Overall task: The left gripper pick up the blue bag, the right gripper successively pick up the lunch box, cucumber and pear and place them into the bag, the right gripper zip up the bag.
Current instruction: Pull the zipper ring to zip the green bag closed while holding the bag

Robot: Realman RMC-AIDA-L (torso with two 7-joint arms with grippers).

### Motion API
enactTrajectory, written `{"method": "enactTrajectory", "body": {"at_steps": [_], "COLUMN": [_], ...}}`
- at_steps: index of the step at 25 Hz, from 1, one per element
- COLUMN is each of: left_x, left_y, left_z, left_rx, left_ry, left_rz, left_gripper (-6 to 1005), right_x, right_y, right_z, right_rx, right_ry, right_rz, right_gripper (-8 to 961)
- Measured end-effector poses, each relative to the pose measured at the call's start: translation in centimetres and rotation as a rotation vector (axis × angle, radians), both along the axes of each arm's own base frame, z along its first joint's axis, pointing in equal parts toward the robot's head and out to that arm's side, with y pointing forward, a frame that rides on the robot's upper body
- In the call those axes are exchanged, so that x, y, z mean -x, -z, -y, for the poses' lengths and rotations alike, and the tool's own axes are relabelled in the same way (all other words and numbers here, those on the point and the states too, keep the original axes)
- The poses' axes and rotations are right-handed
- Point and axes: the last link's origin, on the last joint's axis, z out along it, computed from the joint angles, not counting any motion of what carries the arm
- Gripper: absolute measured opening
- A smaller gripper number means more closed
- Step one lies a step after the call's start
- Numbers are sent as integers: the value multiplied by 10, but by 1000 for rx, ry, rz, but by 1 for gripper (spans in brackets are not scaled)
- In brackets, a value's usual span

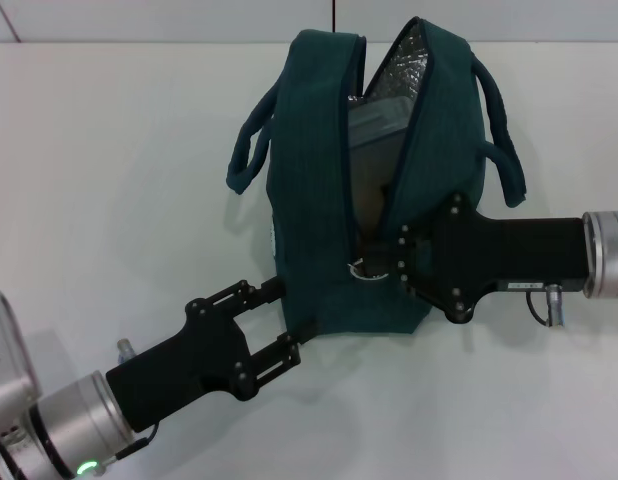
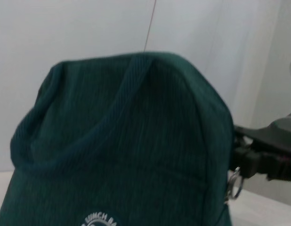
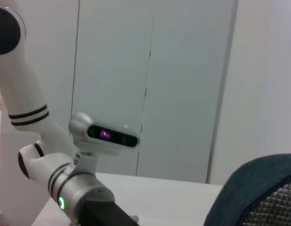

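Head view, right claw (image 1: 387,262): it comes in from the robot's right, its tips at the near end of the zipper beside the metal ring pull (image 1: 367,270). The fingers are closed on the pull.
Left claw (image 1: 294,318): its fingers straddle the bag's near lower corner, still part open, not yet pinched on the cloth.
Blue bag (image 1: 319,190): it sits on the white bench (image 1: 109,200) between the two claws, mouth up and still gaping at the far end, where the silvery lining (image 1: 404,60) shows.
Contents: a pale flat surface inside is probably the lunch box (image 1: 374,130); cucumber and pear are not visible.
Handling: soft, padded fabric that likely buckles when pulled, so the left hold matters. The ring pull is small and slick, the sensible place to grip.
Long axis: the zipper line runs from the robot outward, so closing likely means drawing the pull away towards the far end.
Handles (image 1: 251,135): loops droop to each side.
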Motion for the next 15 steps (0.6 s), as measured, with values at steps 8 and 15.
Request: {"method": "enactTrajectory", "body": {"at_steps": [8,15], "left_x": [0,-2], "left_y": [1,1], "left_z": [-8,-12], "left_rx": [-22,-23], "left_ry": [-32,-22], "left_rz": [-5,-6], "left_gripper": [596,381], "right_x": [0,0], "right_y": [-2,-2], "right_z": [3,3], "right_rx": [9,1], "right_ry": [-2,-6], "right_rz": [-20,-27], "right_gripper": [19,19]}}
